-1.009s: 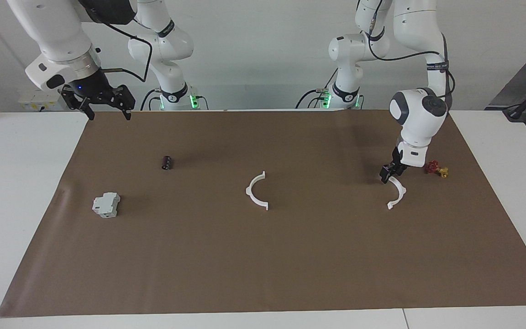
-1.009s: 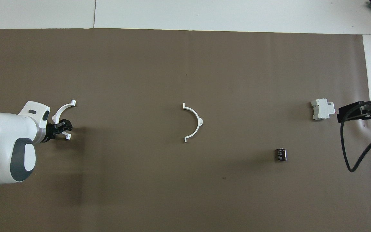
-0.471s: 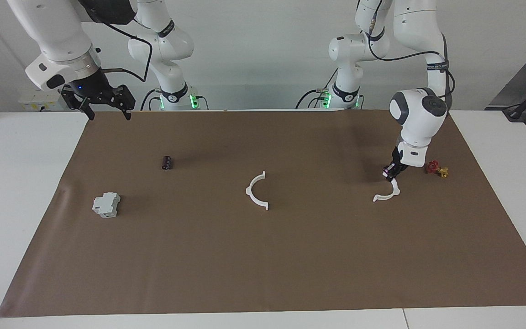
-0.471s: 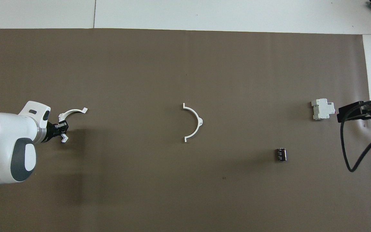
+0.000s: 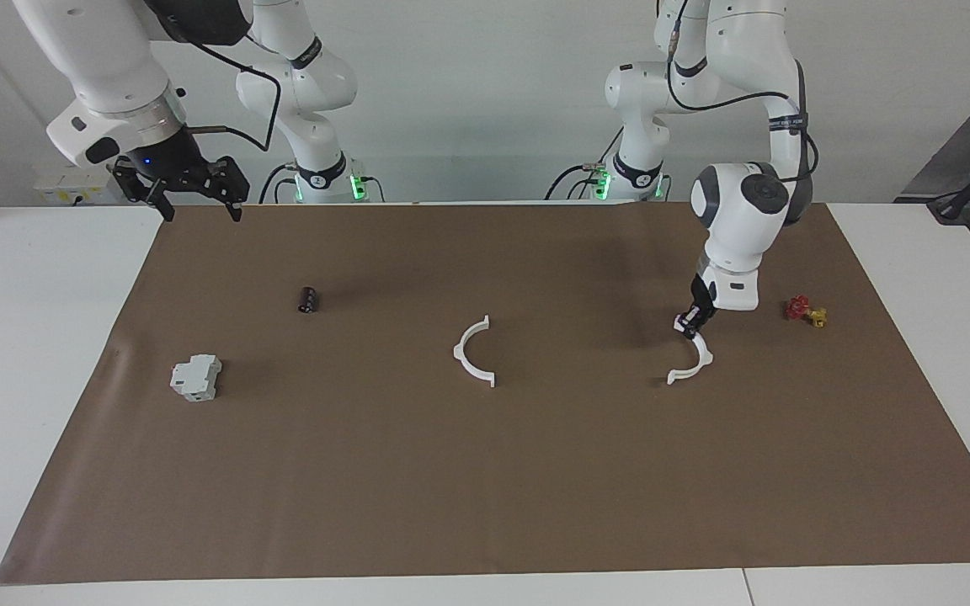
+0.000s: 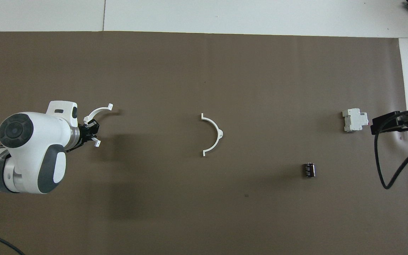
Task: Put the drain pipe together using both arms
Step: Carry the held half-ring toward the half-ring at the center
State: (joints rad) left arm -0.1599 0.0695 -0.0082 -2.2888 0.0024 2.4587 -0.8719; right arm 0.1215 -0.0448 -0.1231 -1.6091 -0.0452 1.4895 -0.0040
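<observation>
white plastic makes up both halves of the drain pipe, and they lie well apart, so the joining itself has not begun. one half-ring [image 5: 474,352] rests flat on the brown mat [image 5: 485,471] near the middle of the table, untouched, its open side facing the left arm's end. the other half-ring [image 5: 692,364] is pinched at one end by the left gripper [image 5: 688,324], whose fingers are pressed together on it; the arc reaches out roughly level to the side of the grip with its free end at or just above the mat, and which of the two cannot be told. the right gripper [image 5: 194,190] waits with its fingers spread, high over the mat's edge at the right arm's end, near none of the parts. in my judgement the pick-up of the first half is done; what is left is carrying it to the middle, getting the right arm onto the resting half, and mating the tabs. a grey-white block [image 5: 196,376], a small black cylinder [image 5: 307,300] and a red and yellow piece [image 5: 806,311] play no part.
</observation>
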